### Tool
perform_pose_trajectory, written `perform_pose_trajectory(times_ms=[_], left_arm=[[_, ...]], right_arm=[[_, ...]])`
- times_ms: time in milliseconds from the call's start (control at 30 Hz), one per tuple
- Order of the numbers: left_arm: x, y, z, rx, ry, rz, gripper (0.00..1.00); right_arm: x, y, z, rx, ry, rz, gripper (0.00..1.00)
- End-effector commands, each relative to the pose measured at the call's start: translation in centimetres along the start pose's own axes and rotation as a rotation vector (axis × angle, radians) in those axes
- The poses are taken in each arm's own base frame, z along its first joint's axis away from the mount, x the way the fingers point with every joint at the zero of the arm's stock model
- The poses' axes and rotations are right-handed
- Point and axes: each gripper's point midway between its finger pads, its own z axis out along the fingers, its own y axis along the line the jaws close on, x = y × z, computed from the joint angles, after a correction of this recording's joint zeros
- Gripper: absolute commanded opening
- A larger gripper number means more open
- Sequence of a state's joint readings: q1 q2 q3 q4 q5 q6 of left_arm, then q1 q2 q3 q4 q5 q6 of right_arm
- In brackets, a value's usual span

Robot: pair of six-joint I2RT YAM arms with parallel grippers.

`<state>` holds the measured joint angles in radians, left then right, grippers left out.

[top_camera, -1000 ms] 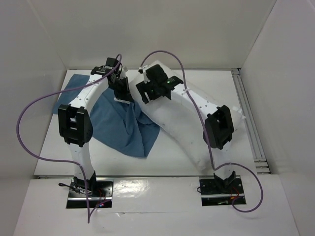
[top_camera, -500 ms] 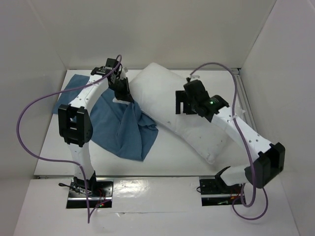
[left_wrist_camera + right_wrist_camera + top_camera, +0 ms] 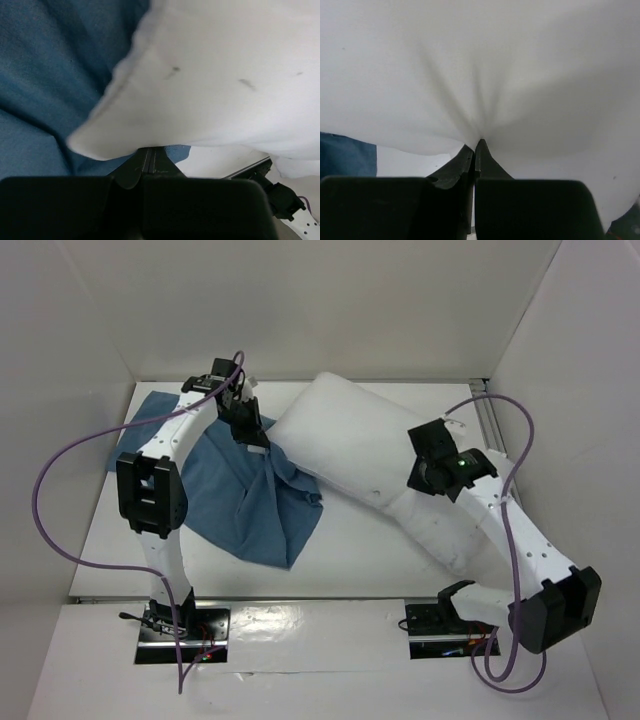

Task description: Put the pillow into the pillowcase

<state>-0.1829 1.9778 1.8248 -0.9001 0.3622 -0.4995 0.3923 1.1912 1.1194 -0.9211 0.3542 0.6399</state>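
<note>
White walls (image 3: 300,310) close off a white table (image 3: 350,555) on three sides; the pillow (image 3: 350,440) lies slantwise across it, from the far middle toward the near right, its near end partly covered by the right arm. Left of it the pillowcase (image 3: 215,500) is spread flat and wrinkled, outside the pillow, with part of its left side hidden under the left arm; where its mouth lies cannot be made out.

From the right wrist view, the right gripper (image 3: 476,146) has its jaws pressed together on a pinch of pillow fabric; creases fan out from that spot; the pillow fills nearly the whole picture, and only a sliver of blue shows at the left edge.

From the left wrist view, the left gripper (image 3: 150,159) is closed too; its tips vanish behind a blurred pillow corner hanging in front, so the pinch itself is hidden; from above, folds of pillowcase gather up to it beside the pillow's far-left corner, which suggests the cloth is what it holds. Purple cables (image 3: 60,500) loop off both arms.
</note>
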Motion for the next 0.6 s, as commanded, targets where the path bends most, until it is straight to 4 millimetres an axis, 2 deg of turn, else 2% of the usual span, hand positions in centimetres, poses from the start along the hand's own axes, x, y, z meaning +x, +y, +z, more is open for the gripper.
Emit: perform_pose_trajectory(times_ms=[0,100,233,267,300,333,367,400,433,467,500,533,567], left_arm=[[-0.9,-0.4,-1.8,0.024,-0.054,0.017,0.0],[-1.3,-0.3,-2.1,0.025,-0.066,0.004,0.0],[-2.3,0.8,-2.7,0.019,-0.092,-0.047,0.0],[-2.4,0.7,-3.0,0.022,-0.1,-0.044,0.0],[-2.7,1.2,-3.2,0.018,-0.108,-0.056,0.0],[-3.0,1.7,-3.4,0.014,-0.115,-0.067,0.0],[-3.0,1.7,-3.4,0.014,-0.115,-0.067,0.0],[-3.3,2.3,-3.7,0.01,-0.122,-0.079,0.0],[-3.4,2.5,-3.8,0.018,-0.123,-0.087,0.0],[-3.4,2.5,-3.8,0.018,-0.123,-0.087,0.0],[-3.4,2.3,-3.9,0.026,-0.119,-0.086,0.0],[-3.4,2.3,-3.9,0.026,-0.119,-0.086,0.0],[-3.4,2.3,-3.9,0.026,-0.119,-0.086,0.0]], right_arm=[[0.4,-5.6,-3.4,0.214,0.014,0.007,0.0],[0.6,-7.1,-4.7,0.256,0.003,0.021,0.0],[0.0,-7.2,-6.0,0.217,-0.044,0.047,0.0],[-0.5,-6.9,-5.9,0.202,-0.061,0.041,0.06],[-0.7,-6.5,-5.8,0.18,-0.064,0.03,0.44],[-1.5,-5.7,-6.0,0.149,-0.077,0.012,0.55],[-1.7,-4.6,-5.8,0.104,-0.067,0.005,0.6],[-3.1,-2.8,-5.7,0.036,-0.107,0.019,0.64],[-3.9,-1.4,-5.4,-0.01,-0.117,0.02,0.73],[-4.8,0.7,-5.8,-0.106,-0.122,0.015,0.76],[-6.6,3.4,-6.0,-0.202,-0.177,0.035,0.8],[-7.4,5.2,-6.1,-0.262,-0.189,0.022,0.82],[-7.9,8.0,-5.8,-0.327,-0.175,-0.009,0.87]])
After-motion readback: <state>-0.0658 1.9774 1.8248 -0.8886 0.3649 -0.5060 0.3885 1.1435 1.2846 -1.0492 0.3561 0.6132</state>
